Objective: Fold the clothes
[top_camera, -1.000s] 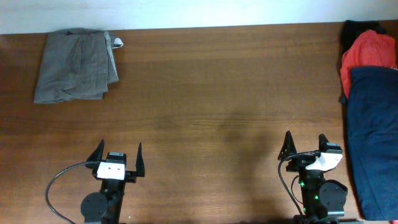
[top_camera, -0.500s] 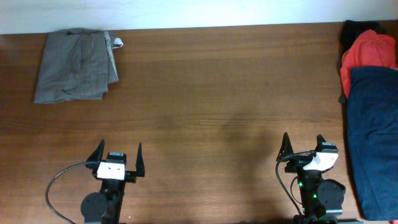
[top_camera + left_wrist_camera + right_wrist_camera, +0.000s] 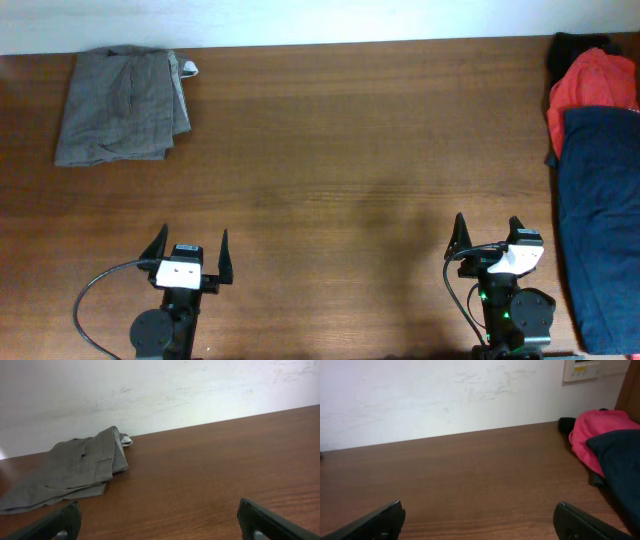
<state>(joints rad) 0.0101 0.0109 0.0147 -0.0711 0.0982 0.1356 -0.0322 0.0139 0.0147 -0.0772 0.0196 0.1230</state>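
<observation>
Both arms' jaws stand open, empty; the shorts (image 3: 122,105) lie folded well apart on the worktop (image 3: 340,150), so a one-layer pinch could drag them askew.

Grey-khaki shorts (image 3: 122,105), red-orange garment (image 3: 592,82), dark blue garment (image 3: 600,215), brown wood-grain table (image 3: 350,150).

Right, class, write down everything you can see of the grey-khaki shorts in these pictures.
The grey-khaki shorts lie flat in the far left corner of the table, close to its back edge. They look like woven cotton, matte and creased, loosely folded into a rough rectangle with layered edges showing along the right side. Seams and a pocket line run lengthwise. A small white label sticks out at the far right corner. Only the table touches them.
</observation>
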